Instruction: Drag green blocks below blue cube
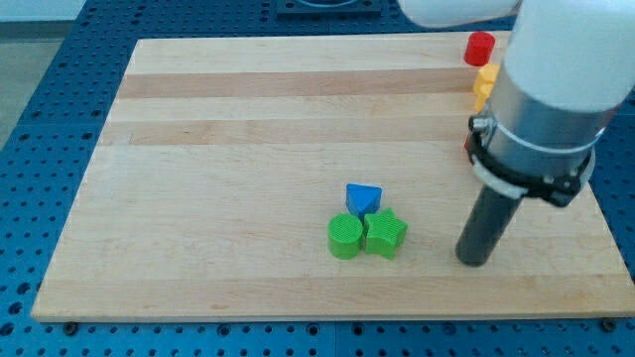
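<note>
A: Surface first, from the view's left: pale wood, bare across the left half. Nothing until the cluster low in the middle.

B: Cluster contents?

A: Green cylinder on the left, green star-shaped block touching it on the right. Blue block sits just above, touching both. From here it reads more like a wedge or a cube seen on a corner; shape uncertain.

B: So the greens are already below the blue one?

A: Judged from the layout, yes, or nearly so. Little left to do.

B: Further right?

A: My tip rests on the wood, near the star block but apart from it, at about the same height in the view. No fingers on this rig, only the rod, so nothing is held. Behind the arm at the view's top right: red cylinder, an orange-yellow block partly hidden, and a sliver of something red at the arm's edge, too hidden to name.

B: Risks?

A: A push leftward into the star block would likely carry all three together, since they touch, and could shove the blue one off its place. A glancing hit might spin the star block out sideways.

B: Any writing or labels?

A: None readable.
</note>
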